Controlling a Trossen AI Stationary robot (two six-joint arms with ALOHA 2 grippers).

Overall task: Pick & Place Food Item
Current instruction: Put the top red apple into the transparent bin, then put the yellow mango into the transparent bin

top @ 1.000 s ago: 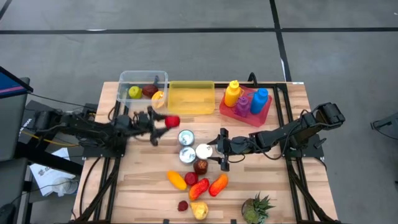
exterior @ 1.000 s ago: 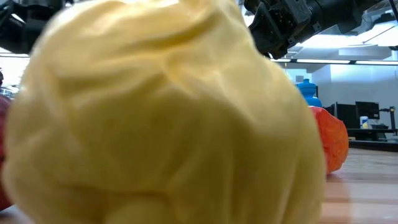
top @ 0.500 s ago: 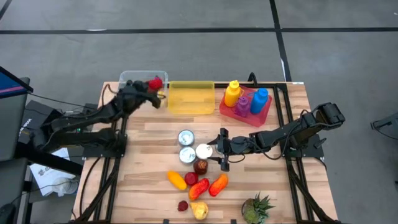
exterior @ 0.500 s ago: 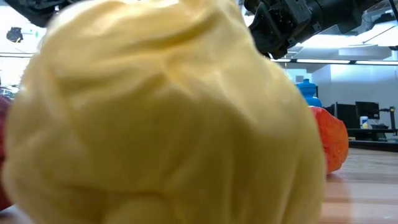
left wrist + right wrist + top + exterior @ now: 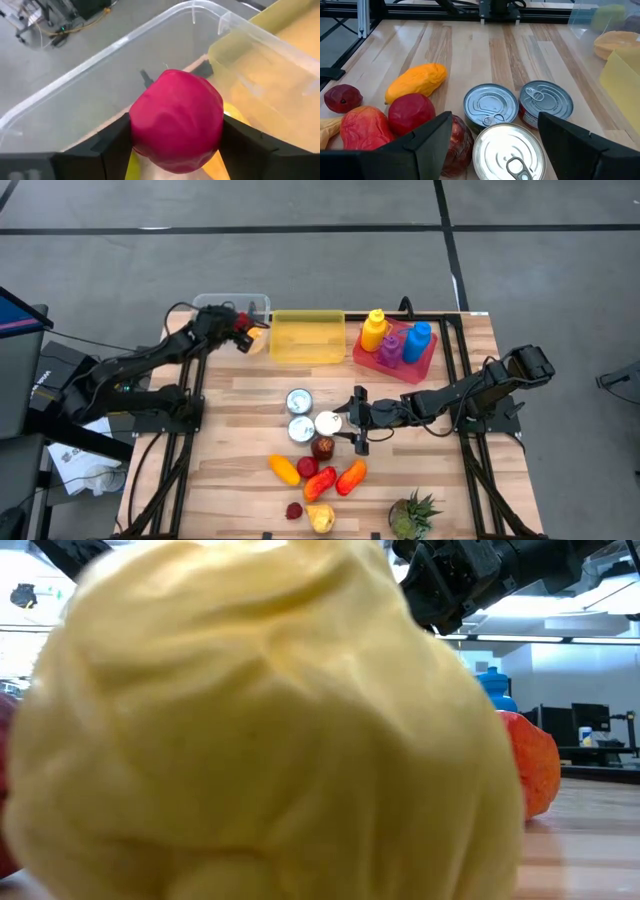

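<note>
We see the left claw (image 5: pixel 175 150) gripping a red apple (image 5: pixel 176 120) above the clear bin (image 5: pixel 100 55), ready to drop it there. The right claw (image 5: pixel 490 145) hovers wide and empty over 3 cans (image 5: pixel 491 104) on the worktop (image 5: pixel 470 55), waiting.

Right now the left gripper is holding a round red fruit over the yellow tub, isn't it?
Not quite. The left gripper does hold the round red fruit, but over the clear plastic tub, not the yellow tub beside it. The left wrist view shows this.
</note>
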